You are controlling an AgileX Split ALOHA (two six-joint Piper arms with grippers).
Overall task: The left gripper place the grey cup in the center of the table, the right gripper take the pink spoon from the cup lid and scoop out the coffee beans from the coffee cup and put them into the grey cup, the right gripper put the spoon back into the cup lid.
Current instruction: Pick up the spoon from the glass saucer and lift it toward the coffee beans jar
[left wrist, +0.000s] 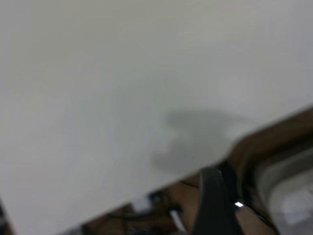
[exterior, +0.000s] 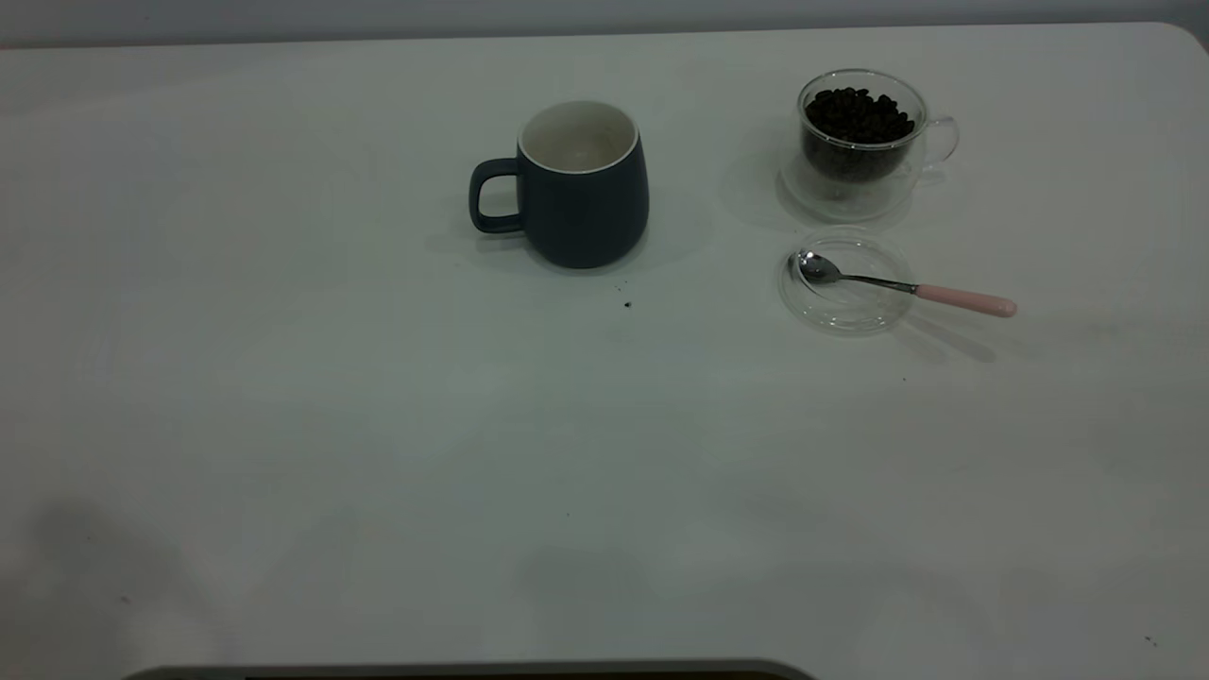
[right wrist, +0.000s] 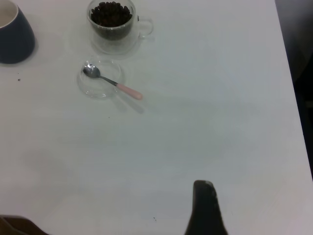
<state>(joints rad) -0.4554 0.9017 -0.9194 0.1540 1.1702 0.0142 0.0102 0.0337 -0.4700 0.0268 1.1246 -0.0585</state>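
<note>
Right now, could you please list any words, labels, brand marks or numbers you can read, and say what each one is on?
None to read: no text shows in any view.
Dark blue-grey ceramic mug: plain.
Clear double-walled glass cup of coffee beans: unmarked.
Pink-handled metal spoon and round clear glass lid: unmarked.
White table: only dark specks.

Both arms parked — left gripper (left wrist: 215, 205) and right gripper (right wrist: 205, 210) each show only one dark finger

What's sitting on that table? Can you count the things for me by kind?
Cups: 2, the grey cup and the glass cup, which holds coffee beans
Lids: 1, the glass lid
Spoons: 1, the pink spoon, its bowl resting in the lid
Total: 4 things, taking the beans as one cup's filling
</note>
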